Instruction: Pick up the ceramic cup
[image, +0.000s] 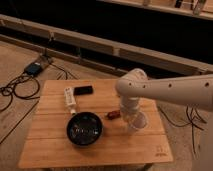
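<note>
The ceramic cup (137, 122) is a small pale cup held just above the wooden table (55, 145), right of centre. My gripper (133, 118) hangs from the white arm that reaches in from the right. It points straight down onto the cup and leaves most of the cup's open top in view. The cup has been lifted off the table.
A wide black bowl (85, 129) sits left of the cup. A small reddish-brown object (113, 115) lies between them. A white elongated item (70, 99) and a black phone (83, 90) lie at the table's back left. Cables and a blue device (35, 68) lie on the floor at left.
</note>
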